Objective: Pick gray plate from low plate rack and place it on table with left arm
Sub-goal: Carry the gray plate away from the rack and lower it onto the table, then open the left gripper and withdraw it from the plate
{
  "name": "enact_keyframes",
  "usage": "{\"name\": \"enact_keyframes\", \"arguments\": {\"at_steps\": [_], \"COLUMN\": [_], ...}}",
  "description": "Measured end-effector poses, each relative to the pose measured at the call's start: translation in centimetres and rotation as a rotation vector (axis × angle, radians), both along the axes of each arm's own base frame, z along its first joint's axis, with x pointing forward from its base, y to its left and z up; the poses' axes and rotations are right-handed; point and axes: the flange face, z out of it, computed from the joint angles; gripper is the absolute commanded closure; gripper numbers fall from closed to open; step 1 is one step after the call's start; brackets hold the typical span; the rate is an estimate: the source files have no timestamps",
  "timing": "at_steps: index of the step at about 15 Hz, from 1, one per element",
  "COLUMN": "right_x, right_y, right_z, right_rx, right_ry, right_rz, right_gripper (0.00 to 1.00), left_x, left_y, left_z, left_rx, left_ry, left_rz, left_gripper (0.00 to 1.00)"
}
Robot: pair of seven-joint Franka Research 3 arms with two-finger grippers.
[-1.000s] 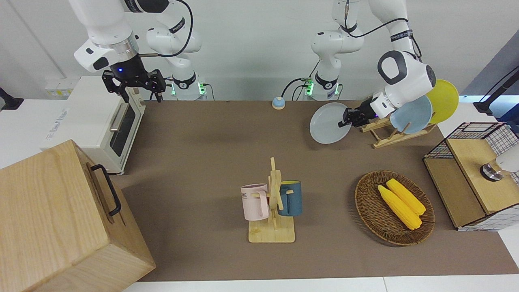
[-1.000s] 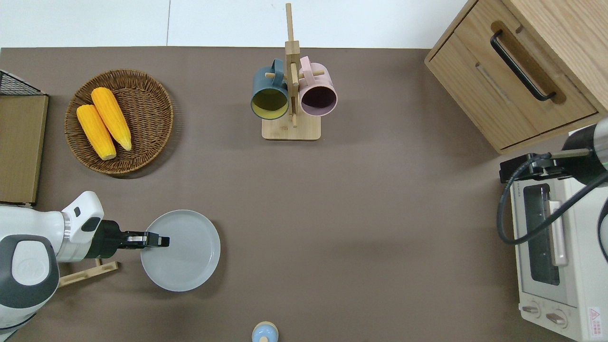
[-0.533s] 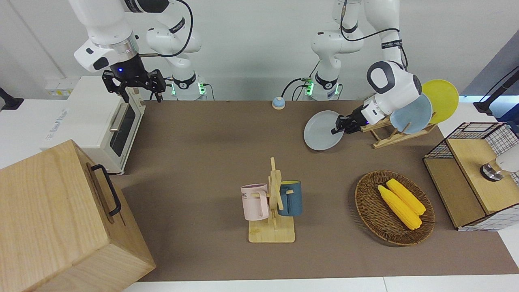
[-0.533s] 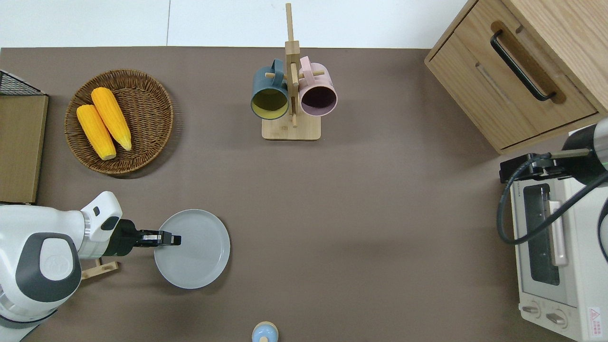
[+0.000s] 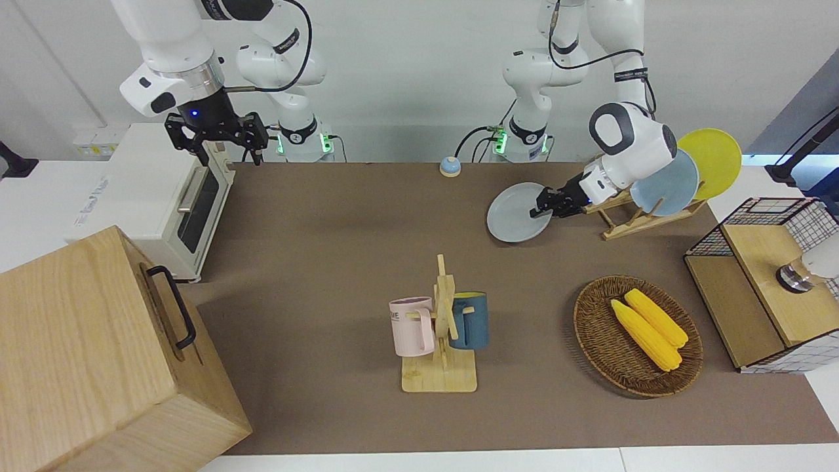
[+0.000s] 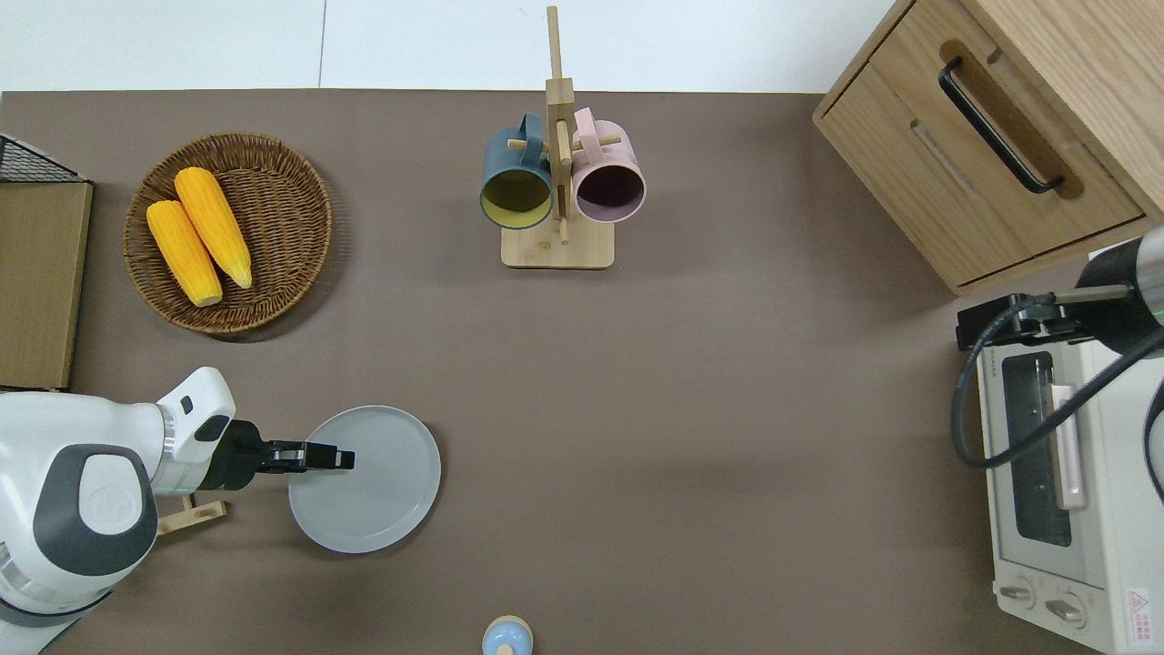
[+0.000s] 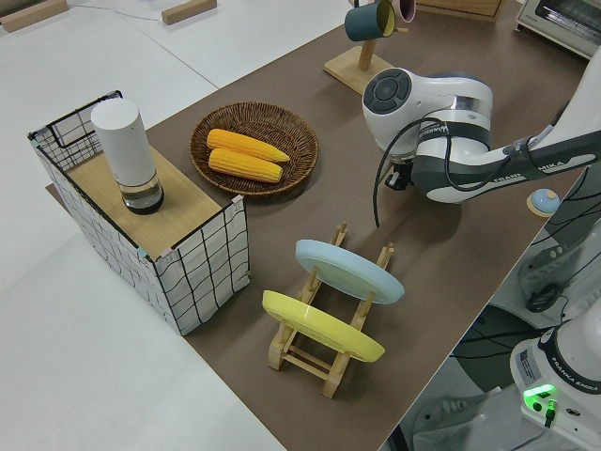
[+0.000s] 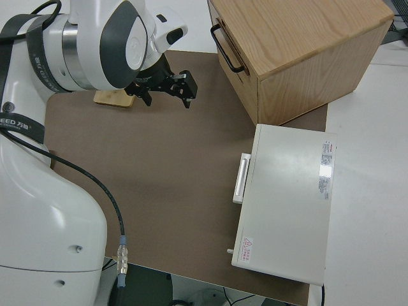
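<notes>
The gray plate [image 5: 514,215] [image 6: 382,487] is out of the low plate rack [image 5: 626,221] [image 6: 186,518] [image 7: 331,331] and lies almost flat, low over the brown table [image 5: 341,249] [image 6: 691,409]. It sits beside the rack, toward the table's middle. I cannot tell whether it touches the tabletop. My left gripper [image 5: 543,208] [image 6: 338,458] is shut on the plate's rim on the rack's side. The rack holds a light-blue plate [image 5: 667,185] [image 7: 347,270] and a yellow plate [image 5: 716,160] [image 7: 319,326]. My right arm is parked, its gripper [image 5: 223,139] [image 8: 169,89] open.
A mug tree [image 5: 442,328] with two mugs stands mid-table. A wicker basket [image 5: 593,328] with two corn cobs is farther from the robots than the rack. A wire crate [image 5: 767,282], a toaster oven [image 5: 157,196], a wooden cabinet [image 5: 98,354] and a small blue bell [image 5: 449,166] line the edges.
My left gripper has carried the gray plate away from the rack toward the table's middle and lowered it. The plate has tilted flatter. The right arm has not moved.
</notes>
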Motion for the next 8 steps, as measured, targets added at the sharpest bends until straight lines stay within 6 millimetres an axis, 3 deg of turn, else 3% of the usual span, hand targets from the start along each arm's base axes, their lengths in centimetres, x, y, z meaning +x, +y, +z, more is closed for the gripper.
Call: {"name": "enact_keyframes", "arguments": {"at_steps": [1,2,8], "right_x": [0.0,0.0,0.0], "right_y": [0.0,0.0,0.0], "right_z": [0.0,0.0,0.0], "right_rx": [0.000,0.000,0.000], "right_ry": [0.000,0.000,0.000], "right_rz": [0.000,0.000,0.000], "right_gripper": [0.017,0.017,0.017], "left_x": [0.0,0.1,0.9], "left_y": [0.1,0.2,1.3], "left_z": [0.0,0.1,1.0], "left_rx": [0.001,0.001,0.018], "left_ry": [-0.003,-0.006,-0.042], "left_rz": [0.001,0.002,0.012], "left_gripper": [0.06,0.01,0.01]}}
